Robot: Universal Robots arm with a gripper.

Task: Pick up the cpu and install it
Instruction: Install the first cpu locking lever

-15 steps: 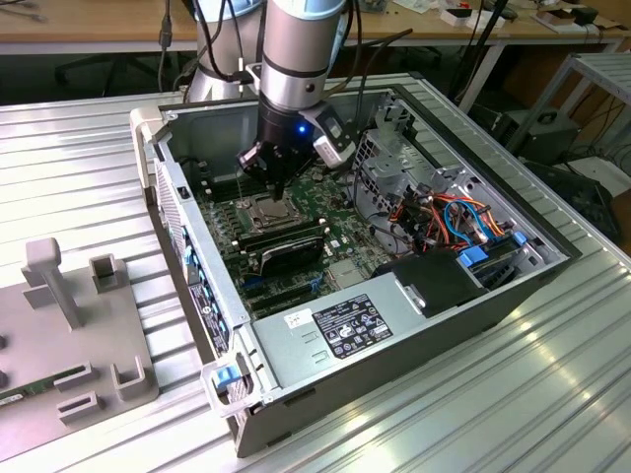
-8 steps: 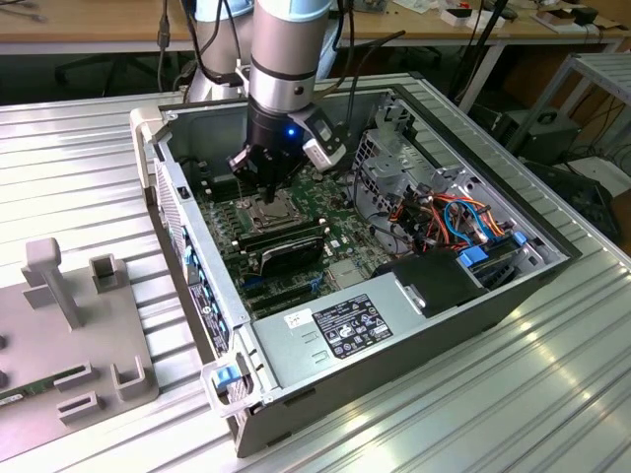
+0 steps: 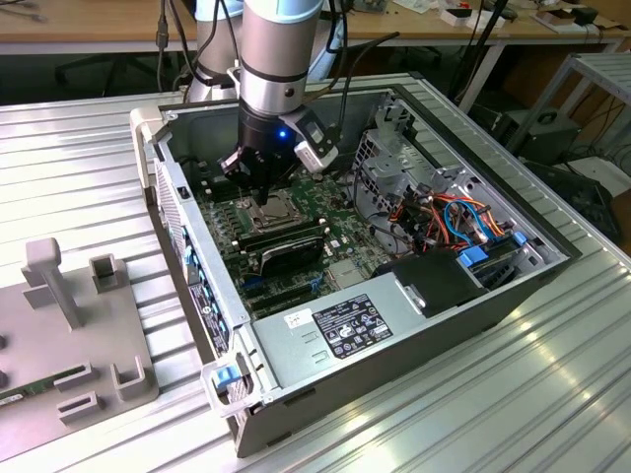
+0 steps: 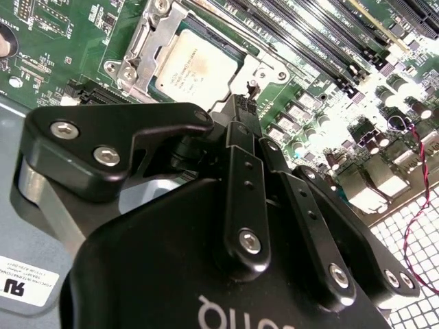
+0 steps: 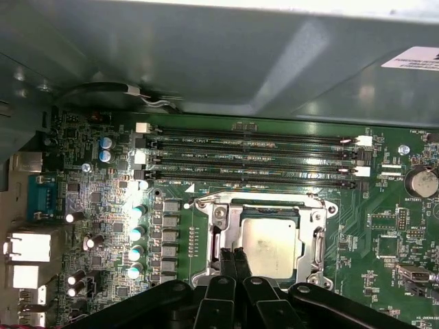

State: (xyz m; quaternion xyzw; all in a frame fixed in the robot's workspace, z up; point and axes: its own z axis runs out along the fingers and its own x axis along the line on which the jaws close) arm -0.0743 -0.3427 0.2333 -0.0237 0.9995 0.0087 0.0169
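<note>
We see the gripper (image 5: pixel 234 256), its 2 slim black jaws pressed together, empty. Just beyond their tips the cpu (image 5: pixel 269 248), a dull silver square, lies flat, face up, in its metal-framed socket (image 5: pixel 217 218).

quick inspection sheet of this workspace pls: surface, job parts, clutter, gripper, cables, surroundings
surface: ribbed metal table, with an open computer case lying on it
job's things: cpu lies flat inside the socket frame on the motherboard
clutter: grey fixture plate on the table at the exterior view's left
grippers: gripper shut with nothing between its fingers, tips at the cpu's edge; contact cannot be told
cables: orange and blue cables bundled inside the case, apart from the socket
surroundings: wooden desks behind the table
</note>
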